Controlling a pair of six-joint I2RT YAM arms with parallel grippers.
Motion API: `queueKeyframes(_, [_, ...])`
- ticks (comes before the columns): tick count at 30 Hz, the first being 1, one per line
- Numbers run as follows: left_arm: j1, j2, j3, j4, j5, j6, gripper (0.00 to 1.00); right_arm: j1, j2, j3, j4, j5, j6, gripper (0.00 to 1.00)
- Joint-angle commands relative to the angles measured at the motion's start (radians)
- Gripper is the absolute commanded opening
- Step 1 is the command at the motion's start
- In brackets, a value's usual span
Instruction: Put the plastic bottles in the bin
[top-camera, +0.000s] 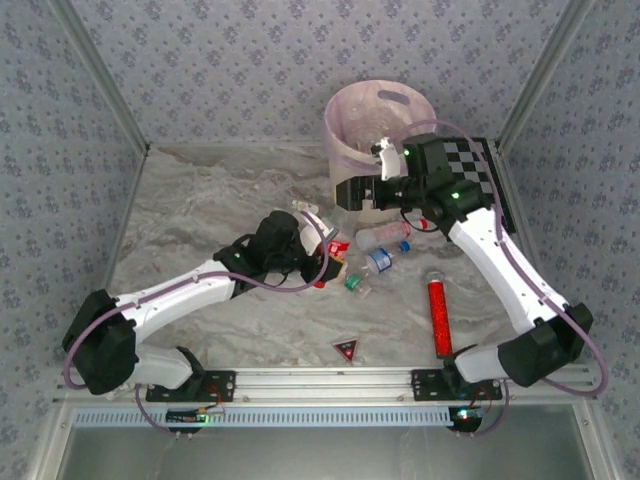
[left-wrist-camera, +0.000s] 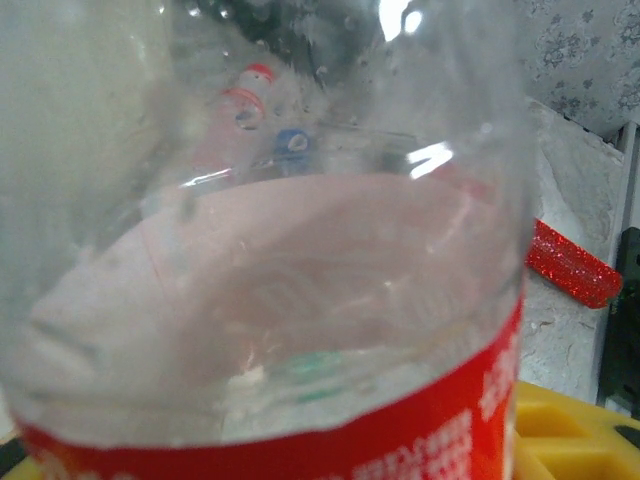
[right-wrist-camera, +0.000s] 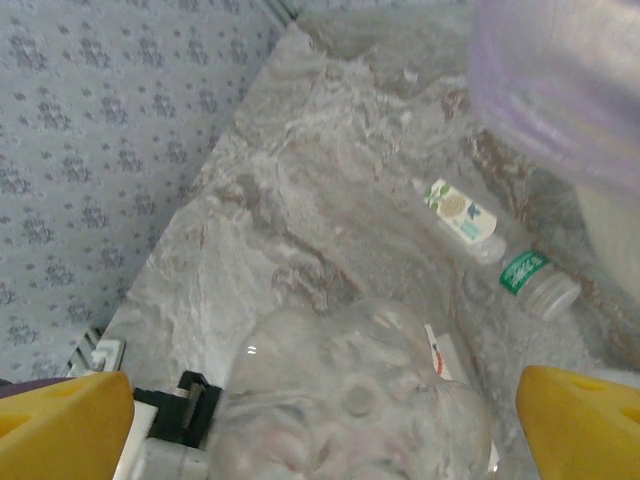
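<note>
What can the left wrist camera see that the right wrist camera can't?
Left wrist camera: a clear bottle with a red label, huge and close, and the red glittery tube behind it. Right wrist camera: the bin with its pink bag, the lobed base of a clear bottle up close, and another bottle with cream and green labels lying on the table. Both: yellow end effector fingers, the marble table and flowery wallpaper.
</note>
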Motion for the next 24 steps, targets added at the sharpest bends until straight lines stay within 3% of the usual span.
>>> queueKeyframes(1, [-0.004, -0.011, 0.017, 0.018, -0.005, 0.055, 0.49, 0.005, 0.013, 0.020, -0.044, -0.033, 0.003, 0.95])
queueKeyframes(9, [-0.003, -0.005, 0.027, 0.011, -0.025, 0.039, 0.51, -0.015, -0.016, 0.019, -0.050, -0.018, 0.000, 0.60])
queueKeyframes(15, [-0.004, -0.053, 0.064, -0.027, -0.059, 0.004, 0.92, -0.042, -0.031, 0.151, -0.086, 0.006, -0.040, 0.50])
queueKeyframes(17, [-0.004, -0.085, 0.059, -0.046, -0.073, -0.009, 0.99, -0.055, -0.042, 0.218, -0.086, 0.037, -0.045, 0.48])
queueKeyframes(21, [-0.004, -0.153, 0.022, -0.082, -0.157, -0.024, 0.99, -0.092, -0.043, 0.380, -0.085, 0.165, -0.103, 0.46])
queueKeyframes(24, [0.000, -0.182, -0.023, -0.077, -0.225, -0.052, 0.99, -0.114, -0.025, 0.482, -0.068, 0.298, -0.178, 0.37])
